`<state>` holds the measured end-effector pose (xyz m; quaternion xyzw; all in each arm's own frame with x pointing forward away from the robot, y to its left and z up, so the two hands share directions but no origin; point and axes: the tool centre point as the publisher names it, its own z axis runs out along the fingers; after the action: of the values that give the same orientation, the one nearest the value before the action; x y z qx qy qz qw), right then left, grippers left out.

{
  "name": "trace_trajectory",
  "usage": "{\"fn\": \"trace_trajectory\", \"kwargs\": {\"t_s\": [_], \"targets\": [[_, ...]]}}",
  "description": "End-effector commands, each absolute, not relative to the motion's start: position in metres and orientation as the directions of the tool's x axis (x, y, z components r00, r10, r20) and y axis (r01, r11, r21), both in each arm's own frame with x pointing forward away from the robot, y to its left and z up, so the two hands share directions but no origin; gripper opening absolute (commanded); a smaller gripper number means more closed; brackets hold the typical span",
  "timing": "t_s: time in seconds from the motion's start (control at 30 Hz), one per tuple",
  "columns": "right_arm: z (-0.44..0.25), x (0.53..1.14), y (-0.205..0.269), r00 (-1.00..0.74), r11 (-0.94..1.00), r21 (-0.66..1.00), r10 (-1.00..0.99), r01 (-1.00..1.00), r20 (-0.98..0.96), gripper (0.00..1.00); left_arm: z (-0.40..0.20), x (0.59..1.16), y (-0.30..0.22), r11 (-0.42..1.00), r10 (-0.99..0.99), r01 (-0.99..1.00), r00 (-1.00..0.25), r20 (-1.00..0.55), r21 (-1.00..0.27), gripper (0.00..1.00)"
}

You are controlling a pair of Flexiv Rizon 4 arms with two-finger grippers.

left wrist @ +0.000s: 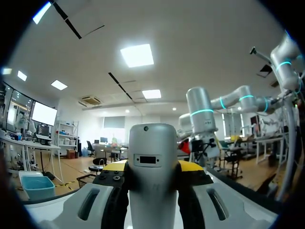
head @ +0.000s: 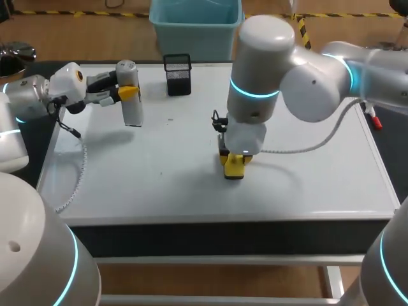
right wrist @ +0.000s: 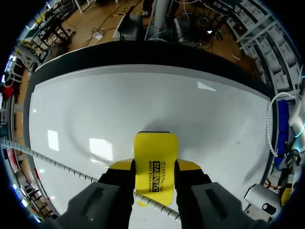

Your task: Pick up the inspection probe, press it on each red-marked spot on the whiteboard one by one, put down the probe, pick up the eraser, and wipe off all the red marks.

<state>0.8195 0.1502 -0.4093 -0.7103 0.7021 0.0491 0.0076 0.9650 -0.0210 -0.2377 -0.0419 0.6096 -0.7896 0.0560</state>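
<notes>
The grey inspection probe (head: 131, 92) is held upright in the air over the whiteboard's (head: 306, 185) far left, and my left gripper (head: 127, 91) is shut on it from the side. In the left wrist view the probe (left wrist: 152, 176) fills the space between the yellow-tipped fingers (left wrist: 114, 168). My right gripper (head: 234, 162) points straight down near the board's middle, shut on the yellow eraser (head: 234, 167), which rests against the surface. The right wrist view shows the eraser (right wrist: 155, 162) clamped between both fingers (right wrist: 120, 165) over the white board (right wrist: 95, 109). No red marks show on the board.
A black mesh pen holder (head: 177, 74) stands at the board's far edge, with a light blue bin (head: 196, 25) behind it. A red marker (head: 374, 118) lies at the right edge. A coiled cable (head: 76, 178) trails over the board's left side.
</notes>
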Motion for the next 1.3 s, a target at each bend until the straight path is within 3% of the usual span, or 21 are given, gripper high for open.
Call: {"fn": "trace_trajectory", "kwargs": {"t_s": [0.03,0.87,1.3], "targets": [[-0.411,0.824,0.155,0.017,-0.021,0.056,-0.998,-0.998,-0.065,0.00,-0.237,0.966,-0.021,-0.250,-0.138,0.037,-0.990,-0.002,-0.968,0.00],[-0.426,0.823,0.148,0.029,-0.032,0.065,-0.998,-0.997,-0.056,0.00,-0.237,0.966,-0.021,-0.250,-0.138,0.037,-0.990,-0.002,-0.968,0.00],[-0.426,0.830,0.118,-0.045,0.043,0.049,-0.998,-0.998,-0.037,0.00,-0.237,0.966,-0.021,-0.250,-0.138,0.037,-0.990,-0.002,-0.968,0.00]]}}
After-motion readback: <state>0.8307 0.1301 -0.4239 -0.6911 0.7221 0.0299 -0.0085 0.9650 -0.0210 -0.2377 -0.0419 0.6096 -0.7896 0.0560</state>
